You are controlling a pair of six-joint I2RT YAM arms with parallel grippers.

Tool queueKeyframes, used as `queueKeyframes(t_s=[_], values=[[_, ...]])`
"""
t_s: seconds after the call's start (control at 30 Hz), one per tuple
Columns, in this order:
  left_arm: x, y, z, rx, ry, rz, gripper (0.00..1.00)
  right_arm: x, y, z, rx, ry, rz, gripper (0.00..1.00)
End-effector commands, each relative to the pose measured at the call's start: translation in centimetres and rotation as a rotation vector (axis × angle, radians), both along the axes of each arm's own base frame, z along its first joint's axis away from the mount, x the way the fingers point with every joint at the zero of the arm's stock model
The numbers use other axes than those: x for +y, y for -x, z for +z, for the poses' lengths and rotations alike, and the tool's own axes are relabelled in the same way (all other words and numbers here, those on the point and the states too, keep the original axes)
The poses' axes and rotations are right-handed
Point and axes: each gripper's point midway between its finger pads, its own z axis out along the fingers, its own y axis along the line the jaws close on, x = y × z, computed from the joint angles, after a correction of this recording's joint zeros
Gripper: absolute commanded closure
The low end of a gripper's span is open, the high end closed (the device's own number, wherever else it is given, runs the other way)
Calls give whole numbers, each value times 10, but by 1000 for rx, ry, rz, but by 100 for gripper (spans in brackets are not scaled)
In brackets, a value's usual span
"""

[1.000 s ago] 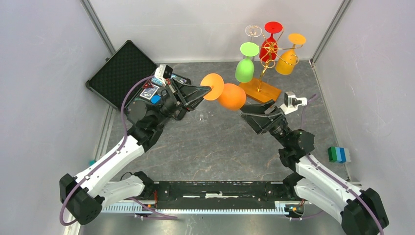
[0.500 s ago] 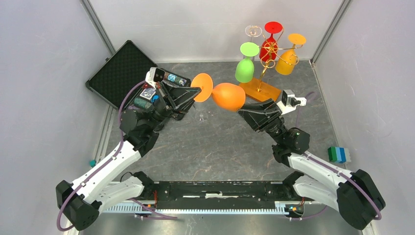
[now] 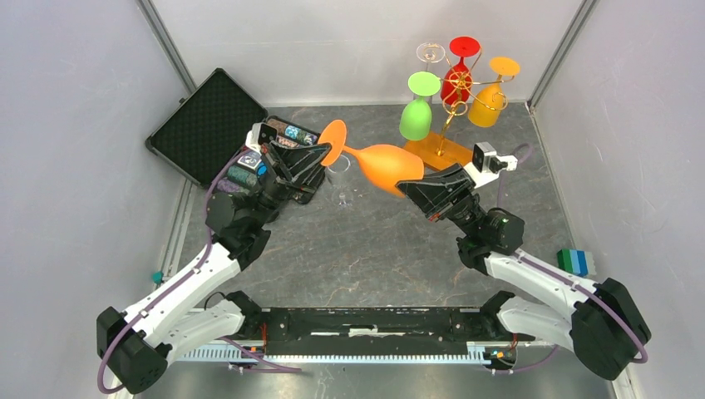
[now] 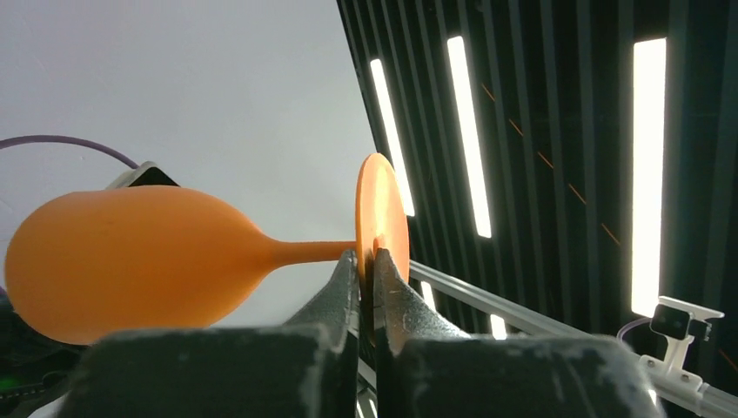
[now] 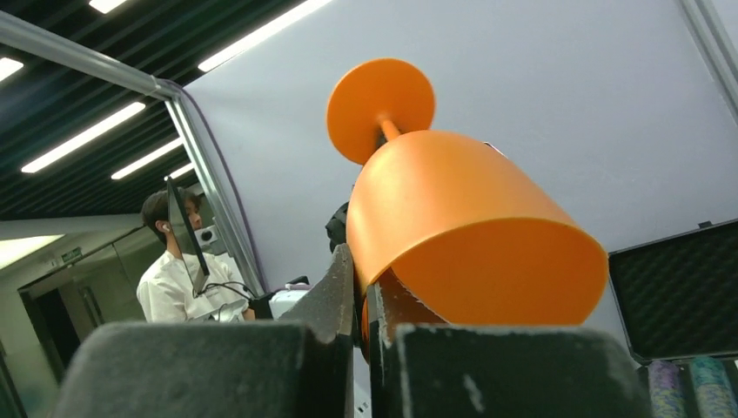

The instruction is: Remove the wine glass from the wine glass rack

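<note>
Where the left tool [image 4: 365,259] narrows to its tips, its two fingers are pressed together on the thin flat foot of the orange wine glass [image 4: 139,261], gripping the disc by its edge. The right tool [image 5: 358,272] is clamped too, with the rim of the glass's bowl passing between its fingers.

Seen from above, the glass hangs in the air between the two tools. It lies almost on its side, with the foot toward 10 o'clock and the open mouth toward 4 o'clock. It is off the wine glass rack [image 3: 449,155] and just beside the rack's wooden base, toward 9 o'clock of it.

The rack stands at about 1 o'clock on the grey table [image 3: 366,249]. Four glasses hang upside down from its gold wire arms:
- a green glass [image 3: 416,118]
- a red glass [image 3: 456,81]
- a yellow-orange glass [image 3: 486,105]
- a clear glass [image 3: 430,54]

An open black case [image 3: 208,125] lies at 10 o'clock, behind the left arm. A few green and blue blocks [image 3: 576,262] sit at the table's edge near 4 o'clock.
</note>
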Motion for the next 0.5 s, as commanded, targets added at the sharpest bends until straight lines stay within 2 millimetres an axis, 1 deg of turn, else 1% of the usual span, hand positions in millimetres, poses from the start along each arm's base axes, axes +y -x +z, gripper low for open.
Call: queueKeyframes(t_s=[0.0,0.03,0.07,0.1,0.17,0.2,0.27,0.33,0.37,0.43,0.47], values=[[-3,-1,-7,-10,-35,24,85,-23,32,43,-207,-125,-33,100],[-2,-1,-7,-18,-40,39,72,-20,26,44,-190,-99,-51,100],[0,-2,-6,-32,-44,58,56,-15,20,45,-177,-66,-71,100],[0,-1,-5,-49,-52,73,47,-12,15,44,-166,-37,-92,100],[-1,1,-4,-99,-92,109,38,-6,3,41,-133,31,-138,100],[-2,0,-7,-118,-128,130,31,-3,-4,38,-113,73,-165,100],[-5,-2,-15,-147,-212,177,21,3,-19,30,-63,166,-221,100],[-7,-3,-27,-183,-311,226,11,9,-35,16,-6,283,-273,100],[-7,-2,-33,-238,-373,266,7,11,-42,9,1,347,-304,100],[-7,-7,-54,-289,-549,332,2,13,-54,-6,22,475,-355,100],[-4,-11,-65,-311,-655,375,1,12,-61,-18,35,562,-390,100]])
